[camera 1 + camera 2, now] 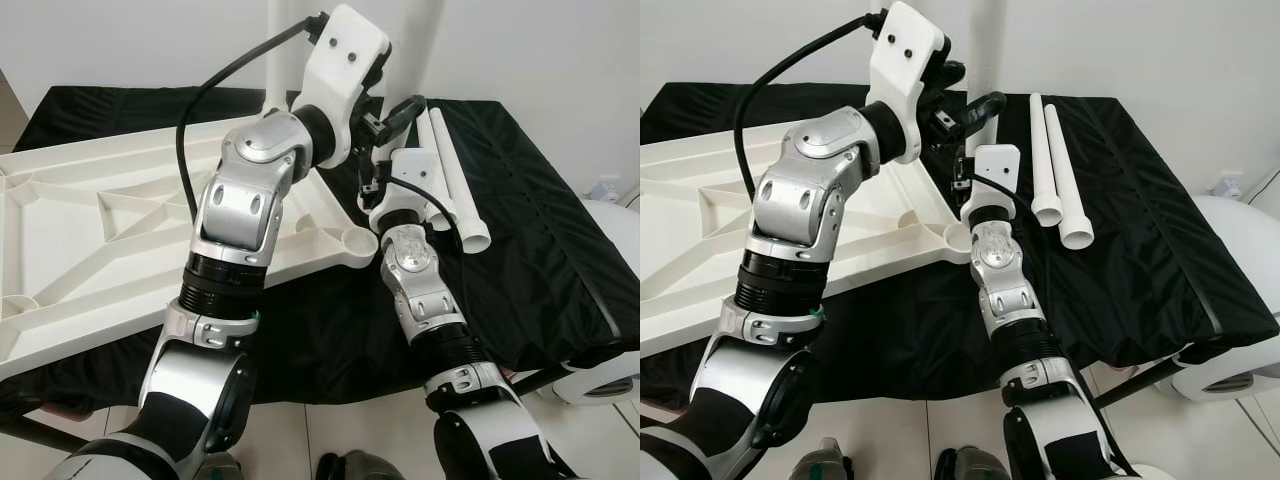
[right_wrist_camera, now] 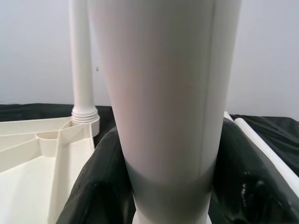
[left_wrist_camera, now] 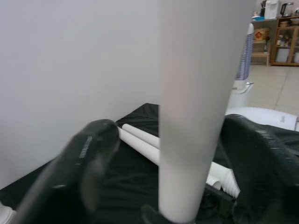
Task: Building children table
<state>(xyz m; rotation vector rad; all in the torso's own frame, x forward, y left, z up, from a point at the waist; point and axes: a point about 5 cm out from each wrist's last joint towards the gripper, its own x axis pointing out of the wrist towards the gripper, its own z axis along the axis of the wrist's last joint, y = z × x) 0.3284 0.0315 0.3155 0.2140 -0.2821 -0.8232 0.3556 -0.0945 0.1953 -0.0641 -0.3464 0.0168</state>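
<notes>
The white table top (image 1: 100,230) lies upside down on a black cloth. One white leg (image 1: 275,60) stands upright in its far corner socket. A second leg (image 1: 985,45) is held upright beside the table top's right edge, its lower end hidden behind my wrists. My right gripper (image 2: 170,135) is shut on this leg low down, both fingers (image 2: 105,177) pressing its sides. My left gripper (image 3: 170,126) straddles the same leg higher up, open, with a gap showing beside one finger (image 3: 88,149). Two more legs (image 1: 455,190) lie side by side on the cloth at the right.
The near right corner socket (image 1: 357,240) of the table top is bare. The black cloth (image 1: 540,250) drops off at its front and right edges. A white rounded object (image 1: 605,380) sits on the floor at the right. A white wall is close behind.
</notes>
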